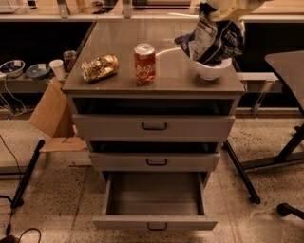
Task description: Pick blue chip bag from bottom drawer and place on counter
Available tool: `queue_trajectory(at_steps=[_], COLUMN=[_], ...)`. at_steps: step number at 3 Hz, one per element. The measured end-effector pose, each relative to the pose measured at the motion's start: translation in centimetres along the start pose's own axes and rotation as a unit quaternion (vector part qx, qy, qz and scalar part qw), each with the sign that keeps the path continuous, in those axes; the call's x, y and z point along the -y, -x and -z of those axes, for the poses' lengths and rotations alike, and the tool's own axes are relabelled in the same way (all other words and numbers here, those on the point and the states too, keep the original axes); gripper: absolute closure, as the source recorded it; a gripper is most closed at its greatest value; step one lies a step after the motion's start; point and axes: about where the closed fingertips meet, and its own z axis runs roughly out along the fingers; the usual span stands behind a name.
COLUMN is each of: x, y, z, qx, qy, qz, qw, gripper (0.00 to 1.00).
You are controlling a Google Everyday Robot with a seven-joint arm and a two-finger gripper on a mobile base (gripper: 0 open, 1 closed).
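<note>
My one camera looks down from above and in front of the drawer cabinet (pixel 199 127), fairly near, framing its counter (pixel 166 71), bottom drawer (pixel 123 222) and my gripper (pixel 228 7) at the top-right edge.
</note>
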Motion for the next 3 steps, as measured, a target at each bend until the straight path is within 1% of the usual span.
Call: queue_trajectory(at_steps=[1, 2, 3], x=[2.6, 5.2, 7.6], y=[0.2, 0.9, 1.8], z=[-0.6, -0.7, -1.5], qx=[0.003, 0.004, 0.009], qy=[-0.003, -0.011, -0.019], qz=[0.004, 0.006, -0.001], qw=[1.0, 0.9999, 0.9998], gripper=[1.0, 1.0, 1.0])
